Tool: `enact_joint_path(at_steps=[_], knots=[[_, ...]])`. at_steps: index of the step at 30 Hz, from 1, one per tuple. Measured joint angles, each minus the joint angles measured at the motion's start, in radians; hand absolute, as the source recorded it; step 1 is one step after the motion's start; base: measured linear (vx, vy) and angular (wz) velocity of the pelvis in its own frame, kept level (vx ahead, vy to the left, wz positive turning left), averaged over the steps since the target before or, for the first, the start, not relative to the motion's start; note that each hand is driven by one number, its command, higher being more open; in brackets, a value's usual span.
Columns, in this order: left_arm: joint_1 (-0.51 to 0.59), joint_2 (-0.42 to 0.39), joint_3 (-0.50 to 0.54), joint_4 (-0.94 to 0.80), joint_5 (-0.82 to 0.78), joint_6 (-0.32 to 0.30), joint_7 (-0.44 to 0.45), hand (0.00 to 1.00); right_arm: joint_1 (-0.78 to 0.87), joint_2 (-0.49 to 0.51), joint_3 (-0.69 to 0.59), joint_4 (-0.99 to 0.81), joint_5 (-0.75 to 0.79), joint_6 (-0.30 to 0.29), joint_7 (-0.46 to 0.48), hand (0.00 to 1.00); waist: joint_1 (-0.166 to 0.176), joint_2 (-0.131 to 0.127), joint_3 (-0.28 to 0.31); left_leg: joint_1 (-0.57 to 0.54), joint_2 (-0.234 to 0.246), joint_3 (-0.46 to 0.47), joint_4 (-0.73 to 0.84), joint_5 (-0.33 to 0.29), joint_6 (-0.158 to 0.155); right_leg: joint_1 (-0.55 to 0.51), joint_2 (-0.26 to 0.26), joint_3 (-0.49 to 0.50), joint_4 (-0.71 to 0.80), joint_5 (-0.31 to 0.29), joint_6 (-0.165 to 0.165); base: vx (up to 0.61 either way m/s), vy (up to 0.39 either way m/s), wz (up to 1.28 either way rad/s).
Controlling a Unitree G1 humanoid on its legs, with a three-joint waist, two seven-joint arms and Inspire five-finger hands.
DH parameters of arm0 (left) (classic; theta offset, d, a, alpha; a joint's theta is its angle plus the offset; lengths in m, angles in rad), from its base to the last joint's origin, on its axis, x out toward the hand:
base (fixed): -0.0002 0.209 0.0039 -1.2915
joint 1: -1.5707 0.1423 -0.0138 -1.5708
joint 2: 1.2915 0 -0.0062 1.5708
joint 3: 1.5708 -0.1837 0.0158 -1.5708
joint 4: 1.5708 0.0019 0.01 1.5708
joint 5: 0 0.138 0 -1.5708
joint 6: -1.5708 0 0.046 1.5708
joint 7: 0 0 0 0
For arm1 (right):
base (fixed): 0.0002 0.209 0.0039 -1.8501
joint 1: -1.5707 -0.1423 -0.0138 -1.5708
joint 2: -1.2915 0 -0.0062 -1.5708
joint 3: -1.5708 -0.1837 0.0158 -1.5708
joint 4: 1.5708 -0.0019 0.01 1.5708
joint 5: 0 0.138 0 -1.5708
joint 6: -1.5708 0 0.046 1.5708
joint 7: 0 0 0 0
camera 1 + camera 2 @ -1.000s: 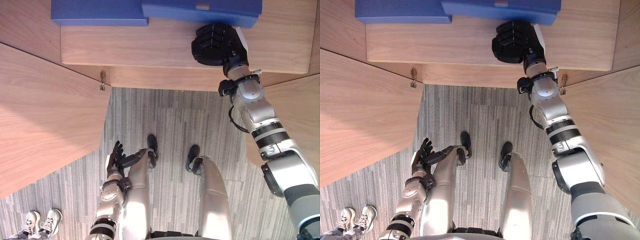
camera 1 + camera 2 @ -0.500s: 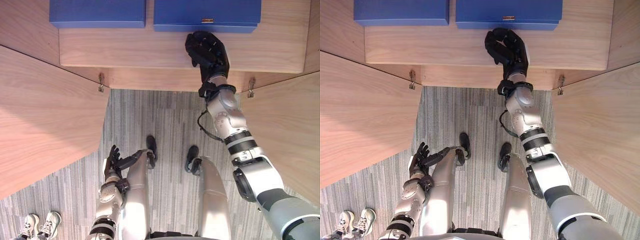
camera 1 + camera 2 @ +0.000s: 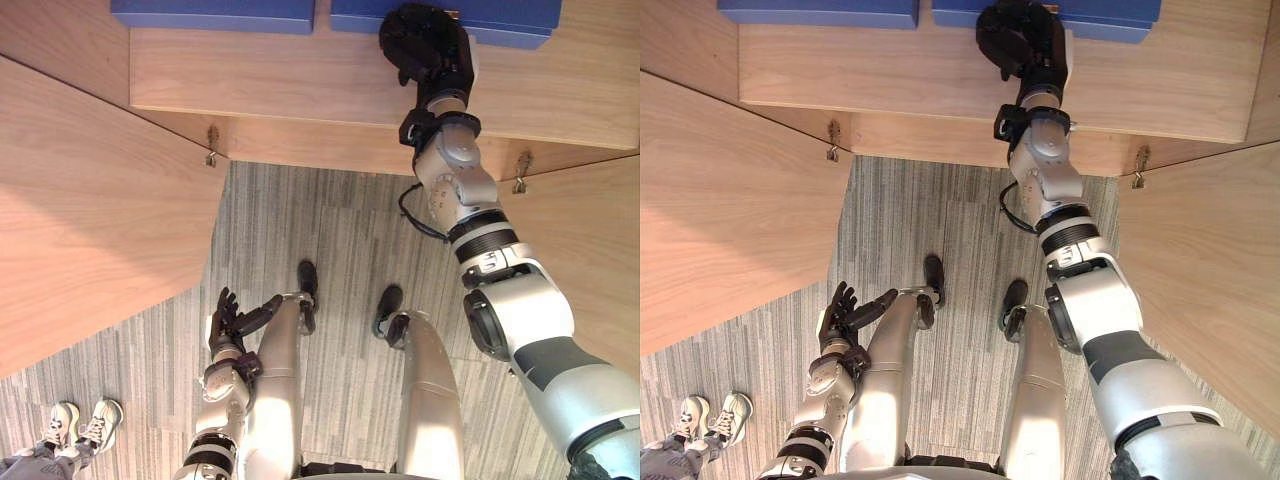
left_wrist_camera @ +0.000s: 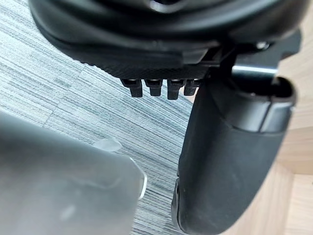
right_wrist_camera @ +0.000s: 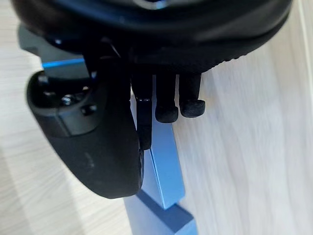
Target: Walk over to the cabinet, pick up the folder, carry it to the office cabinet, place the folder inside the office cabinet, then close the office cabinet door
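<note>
Item: 1 blue folder (image 3: 510,18), lying flat on the cabinet shelf (image 3: 300,75) beside a 2nd folder (image 3: 215,12); I judged it light, stiff, slick, best pinched at its near edge, where my right hand (image 3: 428,45) sat, grip not discernible; left hand (image 3: 228,318) hung slack, empty.

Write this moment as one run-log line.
right hand: at front edge of right folder on shelf | left hand: open, low by side | left folder: alongside | doors: open

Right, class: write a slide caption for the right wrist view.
Right robot hand at the edge of the blue folder on the wooden cabinet shelf.
</note>
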Motion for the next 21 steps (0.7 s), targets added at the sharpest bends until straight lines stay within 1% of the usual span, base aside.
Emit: enact_joint_path(at_steps=[2,3,4,5,7,8,9,10,11,12,13,14,15,16,17,18,19,20,21], knots=[[0.000,-0.002,0.001,-0.002,0.000,0.000,0.000,1.00,0.023,-0.018,-0.015,-0.027,0.008,0.002,-0.010,0.00,0.001,0.000,0.000,0.000,-0.001,-0.001,0.000,0.003,0.001,0.001,-0.002,-0.002,0.001,0.002,0.000,-0.06,-0.031,0.06],[0.000,-0.003,0.001,-0.003,0.000,0.000,0.000,1.00,0.081,-0.029,-0.049,-0.116,0.011,0.004,-0.018,0.00,0.001,0.000,0.000,0.001,-0.001,-0.001,0.002,0.003,0.001,0.004,-0.002,-0.002,0.000,0.004,0.001,-0.05,-0.030,0.02],[0.001,-0.004,0.001,-0.006,0.000,0.002,0.000,1.00,0.181,-0.044,-0.079,-0.267,0.010,0.003,-0.023,0.00,0.001,0.000,0.000,0.007,-0.001,0.001,0.006,0.003,0.002,0.011,-0.003,-0.003,-0.002,0.005,0.003,0.00,0.000,0.00],[0.001,-0.005,0.001,-0.007,0.000,0.003,0.000,1.00,0.234,-0.051,-0.087,-0.335,0.009,-0.001,-0.024,0.00,0.000,0.000,0.000,0.013,-0.001,0.002,0.006,0.003,0.002,0.019,-0.003,-0.003,-0.004,0.006,0.004,0.00,0.000,0.00],[0.009,-0.013,-0.002,-0.012,0.003,0.011,-0.002,1.00,0.453,-0.062,-0.098,-0.554,-0.026,-0.026,-0.023,0.00,-0.014,0.000,0.000,0.070,-0.001,0.010,-0.007,0.002,0.003,0.081,-0.003,-0.006,-0.026,0.008,0.008,0.00,0.000,0.00],[0.013,-0.015,-0.007,-0.013,0.006,0.013,-0.004,1.00,0.507,-0.060,-0.094,-0.599,-0.052,-0.031,-0.020,0.00,-0.019,0.000,0.000,0.092,-0.001,0.013,-0.015,0.000,0.005,0.103,-0.003,-0.006,-0.037,0.008,0.009,0.01,-0.021,-0.04],[0.026,-0.018,-0.013,-0.015,0.013,0.018,-0.014,1.00,0.618,-0.050,-0.080,-0.675,-0.105,-0.046,-0.002,0.00,-0.030,-0.001,0.000,0.141,0.000,0.018,-0.033,-0.006,0.005,0.151,0.001,-0.005,-0.058,0.009,0.011,0.00,-0.027,-0.09],[0.034,-0.019,-0.016,-0.015,0.016,0.018,-0.021,1.00,0.675,-0.040,-0.069,-0.708,-0.131,-0.053,0.008,0.00,-0.033,-0.002,-0.001,0.168,0.003,0.022,-0.041,-0.010,0.005,0.176,0.005,-0.004,-0.070,0.010,0.013,-0.01,-0.027,-0.22],[0.049,-0.019,-0.019,-0.015,0.031,0.020,-0.027,1.00,0.773,-0.014,-0.049,-0.757,-0.176,-0.066,0.032,0.00,-0.041,-0.008,-0.004,0.217,0.010,0.034,-0.058,-0.014,0.004,0.221,0.014,0.005,-0.095,0.016,0.014,0.01,-0.039,-0.32],[0.066,-0.018,-0.020,-0.014,0.039,0.024,-0.033,1.00,0.876,0.023,-0.023,-0.778,-0.227,-0.077,0.057,0.00,-0.052,-0.018,-0.009,0.276,0.016,0.045,-0.085,-0.016,0.002,0.274,0.024,0.012,-0.127,0.022,0.015,0.02,-0.035,-0.32],[0.073,-0.016,-0.021,-0.011,0.051,0.026,-0.038,1.00,0.923,0.043,-0.013,-0.779,-0.252,-0.079,0.072,0.00,-0.058,-0.023,-0.012,0.305,0.018,0.050,-0.100,-0.016,0.002,0.299,0.029,0.015,-0.144,0.026,0.016,0.04,-0.046,-0.31],[0.086,-0.007,-0.034,0.002,0.074,0.027,-0.044,1.00,1.019,0.084,0.000,-0.769,-0.298,-0.079,0.092,0.00,-0.060,-0.034,-0.021,0.363,0.020,0.065,-0.134,-0.014,-0.001,0.348,0.037,0.026,-0.177,0.035,0.017,0.06,-0.037,-0.28],[0.097,0.000,-0.049,0.031,0.096,0.034,-0.051,1.00,1.105,0.126,0.003,-0.730,-0.347,-0.077,0.113,0.00,-0.065,-0.040,-0.047,0.411,0.022,0.073,-0.168,-0.010,-0.005,0.391,0.048,0.031,-0.219,0.046,0.019,0.08,-0.030,-0.29],[0.103,0.002,-0.055,0.049,0.105,0.038,-0.057,1.00,1.139,0.145,0.003,-0.696,-0.365,-0.075,0.121,0.00,-0.069,-0.041,-0.062,0.433,0.023,0.078,-0.188,-0.008,-0.007,0.414,0.054,0.034,-0.245,0.055,0.020,0.12,-0.014,-0.28],[0.111,0.009,-0.065,0.093,0.125,0.042,-0.064,1.00,1.188,0.175,0.000,-0.616,-0.412,-0.065,0.124,0.00,-0.080,-0.044,-0.088,0.481,0.023,0.085,-0.232,0.002,-0.012,0.462,0.067,0.039,-0.304,0.077,0.023,0.11,0.006,-0.23],[0.117,0.012,-0.067,0.119,0.138,0.046,-0.067,1.00,1.213,0.190,-0.005,-0.548,-0.439,-0.059,0.127,1.00,-0.094,-0.044,-0.107,0.508,0.022,0.088,-0.262,0.008,-0.014,0.492,0.074,0.041,-0.347,0.092,0.025,0.18,0.030,-0.29],[0.119,0.021,-0.067,0.152,0.153,0.055,-0.070,1.00,1.245,0.212,-0.040,-0.440,-0.499,-0.036,0.128,1.00,-0.107,-0.045,-0.130,0.555,0.020,0.102,-0.308,0.023,-0.014,0.538,0.083,0.049,-0.412,0.119,0.031,0.16,0.038,-0.24],[0.119,0.026,-0.066,0.162,0.153,0.058,-0.070,1.00,1.256,0.219,-0.058,-0.396,-0.515,-0.029,0.128,1.00,-0.110,-0.045,-0.135,0.576,0.020,0.110,-0.328,0.028,-0.013,0.557,0.087,0.055,-0.434,0.130,0.032,0.18,0.045,-0.35],[0.123,0.034,-0.063,0.179,0.165,0.063,-0.071,1.00,1.270,0.234,-0.103,-0.319,-0.543,-0.012,0.125,1.00,-0.112,-0.045,-0.143,0.622,0.016,0.129,-0.369,0.036,-0.014,0.596,0.092,0.071,-0.482,0.150,0.037,0.11,0.031,-0.31]])
